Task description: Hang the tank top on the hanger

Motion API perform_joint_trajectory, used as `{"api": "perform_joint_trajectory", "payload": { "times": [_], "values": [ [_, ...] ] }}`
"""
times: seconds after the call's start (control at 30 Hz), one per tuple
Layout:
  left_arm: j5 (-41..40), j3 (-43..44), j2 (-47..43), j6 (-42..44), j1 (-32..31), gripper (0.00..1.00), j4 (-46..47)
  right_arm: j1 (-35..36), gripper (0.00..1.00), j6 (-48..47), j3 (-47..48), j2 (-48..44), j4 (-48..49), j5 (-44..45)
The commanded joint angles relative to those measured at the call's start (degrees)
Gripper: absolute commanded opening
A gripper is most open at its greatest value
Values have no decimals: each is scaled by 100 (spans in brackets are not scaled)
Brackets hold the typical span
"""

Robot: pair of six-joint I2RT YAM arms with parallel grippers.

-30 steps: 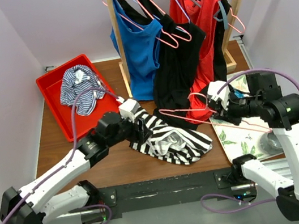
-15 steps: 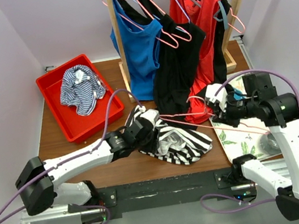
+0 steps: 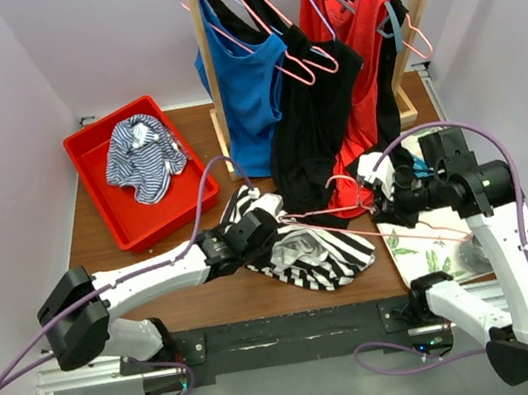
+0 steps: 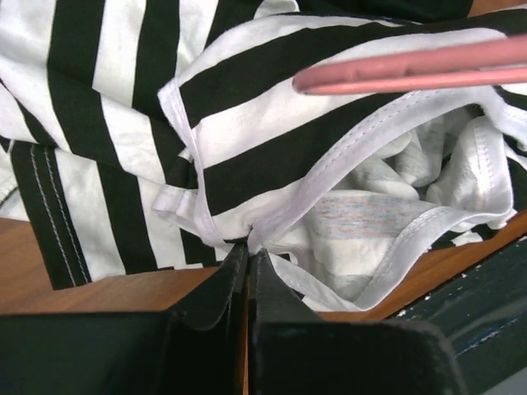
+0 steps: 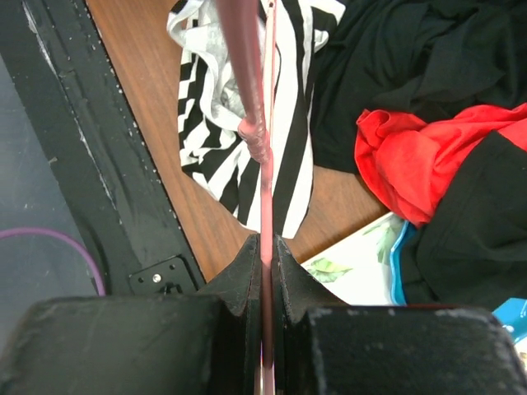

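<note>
Stripes at the front of the bench (image 3: 92, 259): the tank top (image 3: 318, 249) lies crumpled on the wood, its near edge just short of the black rail (image 3: 296, 329) along the front. My left end effector (image 4: 249, 251) is clenched on a fold of its white-bound hem, at the lip of an opening that gapes to the right and shows the pale inside of the cloth. My right end effector (image 5: 265, 240) grasps the hanger (image 5: 268, 189) by its thin wire, jaws tight on either side. The pink wire reaches leftward from there, low over the tank top, and its blurred rounded end hangs just above the opening's upper edge. Whether it touches the cloth I cannot tell. Behind, the hems of a black top (image 3: 313, 128) and a red top (image 3: 364, 69) on the rack come down right beside the tank top's far edge, leaving little room there. Bare wood lies open to the left, between the tank top and a red tray (image 3: 160, 210) holding a thin-striped garment (image 3: 143, 157). A leaf-print mat (image 3: 434, 245) lies at the right, below my right arm.
</note>
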Motion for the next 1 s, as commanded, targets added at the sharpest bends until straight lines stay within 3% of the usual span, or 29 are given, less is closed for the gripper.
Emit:
{"api": "perform_joint_trajectory", "payload": {
  "times": [0.0, 0.37, 0.73, 0.97],
  "values": [
    [-429, 84, -99, -34, 92, 0, 185, 54, 0, -79, -56, -8, -1079, -207],
    [-281, 128, -539, 247, 733, 0, 123, 537, 0, -17, -161, 255, -1079, -260],
    [388, 93, -987, 625, 769, 0, 202, 582, 0, -70, -205, 835, -693, -128],
    [958, 391, -1216, 835, 769, 0, 342, 906, 0, -201, 93, 1573, -438, -742]
  ]
}}
